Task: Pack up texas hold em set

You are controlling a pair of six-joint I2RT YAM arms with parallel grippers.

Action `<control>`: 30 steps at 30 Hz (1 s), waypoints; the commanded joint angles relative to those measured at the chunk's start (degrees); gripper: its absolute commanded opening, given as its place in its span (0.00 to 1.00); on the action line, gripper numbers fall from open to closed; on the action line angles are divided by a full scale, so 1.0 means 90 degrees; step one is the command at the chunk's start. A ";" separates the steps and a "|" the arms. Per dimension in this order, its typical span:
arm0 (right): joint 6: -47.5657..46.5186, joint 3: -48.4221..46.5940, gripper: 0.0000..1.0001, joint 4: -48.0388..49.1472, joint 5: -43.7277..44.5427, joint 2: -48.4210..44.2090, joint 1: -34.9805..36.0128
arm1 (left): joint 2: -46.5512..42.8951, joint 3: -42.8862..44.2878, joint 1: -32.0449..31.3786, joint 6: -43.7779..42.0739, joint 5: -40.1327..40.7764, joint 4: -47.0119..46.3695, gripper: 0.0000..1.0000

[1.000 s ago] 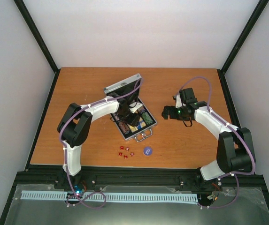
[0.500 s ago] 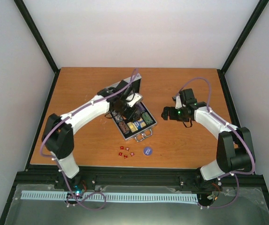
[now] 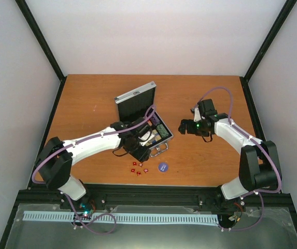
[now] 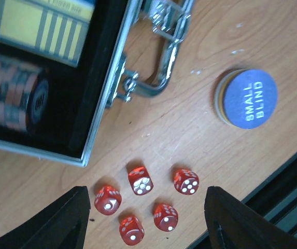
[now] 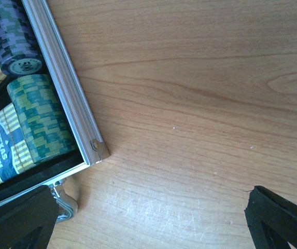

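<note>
Between the spread fingers of the left end effector as its wrist view frames them — five tiny red dice, just beside the open silver aluminium case; right end effector also spread.

The case corner holds a green chip stack; gripper spread wide.

We see a bench of orange-brown wood with a clear grain, marked by a few pale scuffs. White walls enclose it on three sides, and black posts rise from the far corners. Along the near edge runs a black rail. In front of it, a pale blue slotted strip lies on a grey metal plate.
</note>
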State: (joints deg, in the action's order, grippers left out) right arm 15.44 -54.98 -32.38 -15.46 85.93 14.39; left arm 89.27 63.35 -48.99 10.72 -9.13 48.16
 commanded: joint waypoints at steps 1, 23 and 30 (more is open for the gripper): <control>0.0012 0.0136 1.00 -0.0104 -0.0009 -0.0011 -0.0045 | -0.0237 -0.0341 -0.0117 0.0827 0.0229 -0.0266 0.63; 0.0049 0.0388 1.00 -0.0020 -0.0077 -0.0062 -0.0040 | 0.0644 -0.0306 -0.0563 0.1085 0.0370 -0.0446 0.57; 0.0042 0.0436 1.00 0.0018 -0.0088 -0.0067 -0.0046 | 0.0802 -0.0241 -0.0566 0.1281 0.0662 -0.0308 0.52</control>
State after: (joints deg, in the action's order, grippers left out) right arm 15.51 -51.46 -33.15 -15.73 86.02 14.39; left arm 95.59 59.07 -53.47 20.36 -5.08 44.25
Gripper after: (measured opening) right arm 1.000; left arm 0.525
